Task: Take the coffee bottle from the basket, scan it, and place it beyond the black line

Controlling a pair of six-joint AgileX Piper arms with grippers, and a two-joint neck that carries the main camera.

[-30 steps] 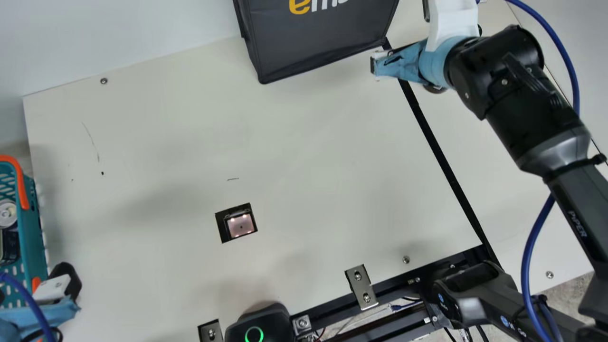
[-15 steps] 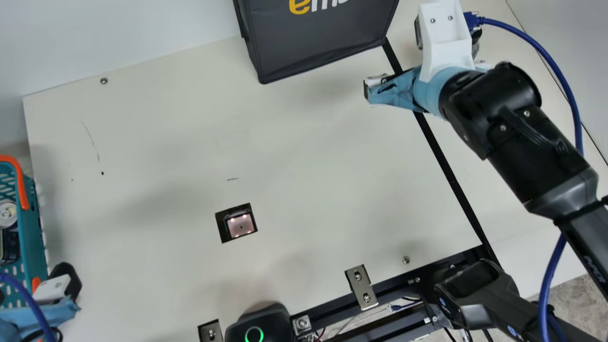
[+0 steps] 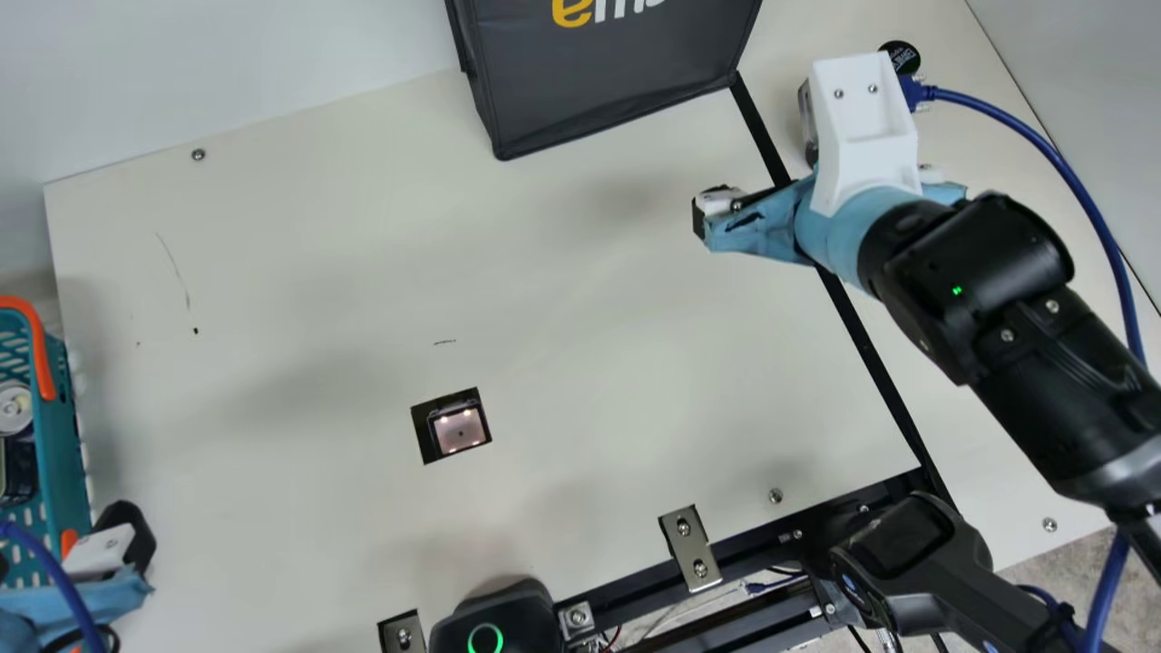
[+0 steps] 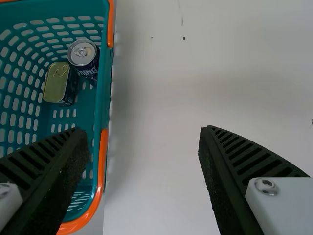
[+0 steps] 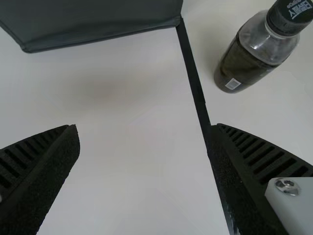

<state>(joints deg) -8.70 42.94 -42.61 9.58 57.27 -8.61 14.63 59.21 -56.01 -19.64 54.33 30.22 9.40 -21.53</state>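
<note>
Your coffee bottle [image 5: 261, 54] is beyond the black line [image 3: 857, 326], on the opposite side of it from your right gripper's [image 5: 146, 128] fingertips and well apart from them. Those fingers are spread with nothing between them; the one nearer the bottle hangs over the line. With the cap facing up toward the neck camera, you can take the bottle as standing upright. So judge yourself to be at the end of the placing step, with the release done. Whether the scan registered, you cannot tell from here; the scanner window [image 3: 460, 431] lies in the table [image 3: 580, 299], well off from that hand on the side away from the bottle. Your left gripper [image 4: 145, 131] is spread and empty too, one finger over the inside of the basket [image 4: 102, 88] and the other outside its rim. Ahead of that hand, the drink can [image 4: 83, 55] and flat tin [image 4: 57, 82] sit in the basket, and the task asks nothing of them. What the next move calls for is little: keep the right hand clear of the bottle, since a sideways swing toward it could knock it over, and leave the left hand out of it.
</note>
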